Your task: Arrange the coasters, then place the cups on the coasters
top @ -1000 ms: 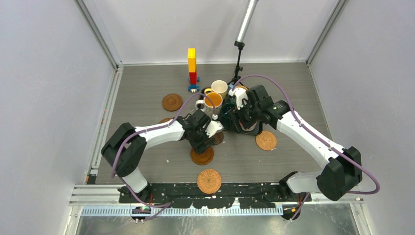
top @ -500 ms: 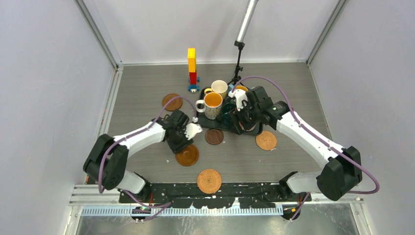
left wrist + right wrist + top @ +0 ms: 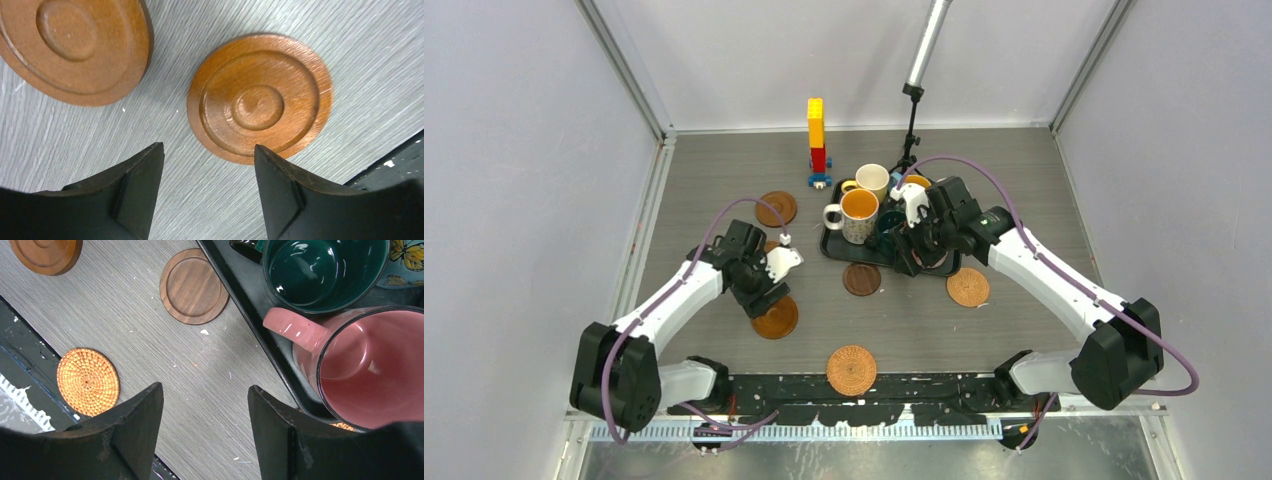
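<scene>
In the left wrist view, the frame edge is cutting off the glossy brown wooden coaster point(image 3: 70, 45) at upper left. The right claw point(image 3: 205, 392) is hiding the lower rim of the pink ceramic mug point(image 3: 370, 365).

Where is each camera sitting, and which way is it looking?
Top: high above and behind, looking down at the table; left arm and right arm show.
Left wrist: on the left arm, looking down at a wooden coaster; the open left gripper shows.
Right wrist: on the right arm, looking down at the pink cup and tray; the open right gripper shows.
Shared: top and right wrist both see the dark coaster.
</scene>
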`<state>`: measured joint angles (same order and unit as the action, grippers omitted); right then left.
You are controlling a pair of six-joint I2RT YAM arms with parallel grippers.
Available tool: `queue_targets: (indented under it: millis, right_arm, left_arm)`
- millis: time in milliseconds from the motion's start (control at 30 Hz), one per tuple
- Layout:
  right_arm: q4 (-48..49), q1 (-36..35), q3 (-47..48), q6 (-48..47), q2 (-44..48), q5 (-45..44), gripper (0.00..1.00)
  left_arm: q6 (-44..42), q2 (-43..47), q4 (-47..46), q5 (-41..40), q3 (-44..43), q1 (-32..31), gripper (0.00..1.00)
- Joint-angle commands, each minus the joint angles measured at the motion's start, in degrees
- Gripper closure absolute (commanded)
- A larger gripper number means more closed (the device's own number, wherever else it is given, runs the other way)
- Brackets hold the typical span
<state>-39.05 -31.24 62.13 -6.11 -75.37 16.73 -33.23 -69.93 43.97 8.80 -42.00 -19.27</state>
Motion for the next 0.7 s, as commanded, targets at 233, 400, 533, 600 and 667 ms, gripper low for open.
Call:
queue_targets:
  millis: [233,400,533,600,667]
  right_arm:
    - [0.87,0.25,2.67,-0.52,-1.55,1.31,0.32]
    - [0.29,0.27,3.26,-0.74,-1.97,1.2,0.32]
    - [0.11,0.25,3.46,-1.34,-2.15,0.73,0.32]
    - [0.11,0.23,3.43,-1.6,-2.14,0.44,0.32]
    - [-0.03,0.22,3.35,-1.77,-2.07,0.33,0.32]
  left_arm:
    - [5.69,-6.31,-8.92,0.2,-0.4,-4.11,0.3]
    - [3.15,-8.81,-10.1,-3.2,0.51,-4.13,0.37]
    - [-1.13,-8.37,-7.32,-5.92,2.43,-2.87,0.5]
    - [-3.76,-7.02,-5.56,-5.95,3.79,0.03,0.53]
    - [-7.68,-5.27,-3.9,-6.05,5.2,4.29,0.54]
